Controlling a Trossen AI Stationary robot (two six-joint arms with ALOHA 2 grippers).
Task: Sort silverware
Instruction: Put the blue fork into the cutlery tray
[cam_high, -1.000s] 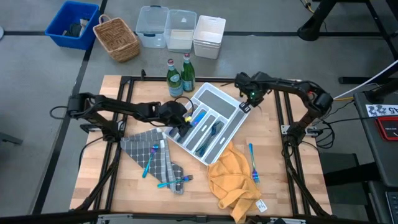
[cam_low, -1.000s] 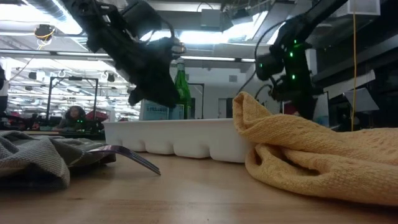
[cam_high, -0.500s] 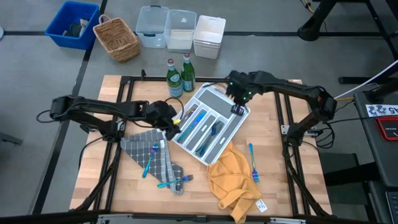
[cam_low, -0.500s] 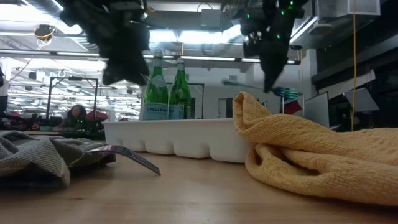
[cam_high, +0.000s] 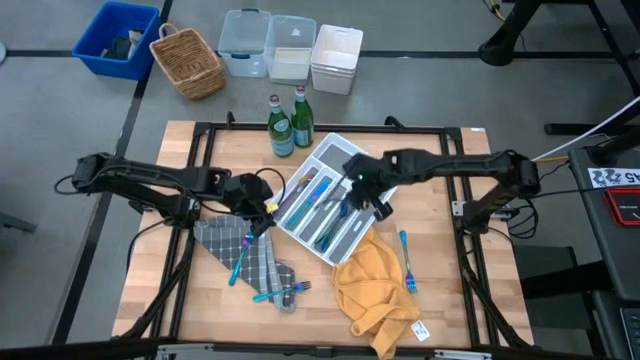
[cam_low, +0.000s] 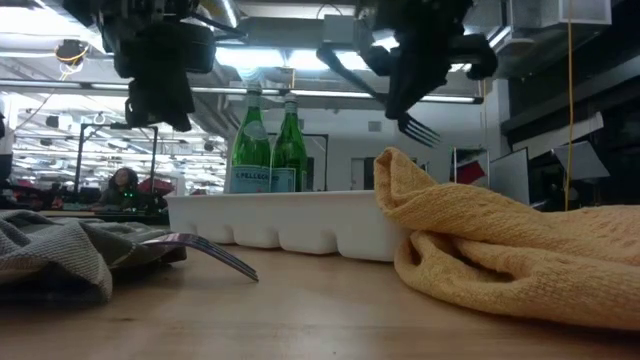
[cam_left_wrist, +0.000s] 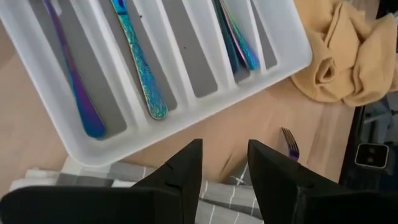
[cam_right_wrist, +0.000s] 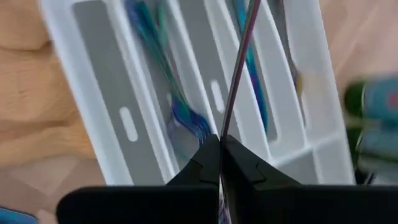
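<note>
The white divided tray (cam_high: 312, 246) holds several blue and teal utensils (cam_high: 322, 205) in its slots. My right gripper (cam_high: 366, 192) is over the tray's right half, shut on a slim purple-blue fork (cam_low: 422, 128). My left gripper (cam_high: 257, 206) is open and empty just off the tray's left rim, above the bare wood between the tray (cam_left_wrist: 186, 81) and the grey checked cloth (cam_high: 245, 250). Two teal utensils (cam_high: 240, 258) (cam_high: 278, 293) lie on that cloth. A blue fork (cam_high: 405, 258) lies on the wood right of the yellow cloth (cam_high: 375, 290). My right gripper (cam_right_wrist: 221, 138) pinches the fork's thin handle (cam_right_wrist: 225, 121) between its two fingers, part way along it. The handle runs on past the fingertips over the tray's slots. The fork is lifted clear of the tray and tilted, its tines (cam_low: 422, 128) lowest.
Two green glass bottles (cam_high: 288, 122) stand at the tray's far corner. The yellow cloth (cam_low: 500, 250) is bunched at the tray's near right. A fork's tines (cam_left_wrist: 289, 143) lie near the grey cloth. A basket, a blue bin and plastic boxes stand beyond the table's far edge.
My right gripper has carried the fork from the tray's far right corner toward the near left and now stands over the tray's slots. My left gripper has drawn back from the tray toward the table's left edge.
</note>
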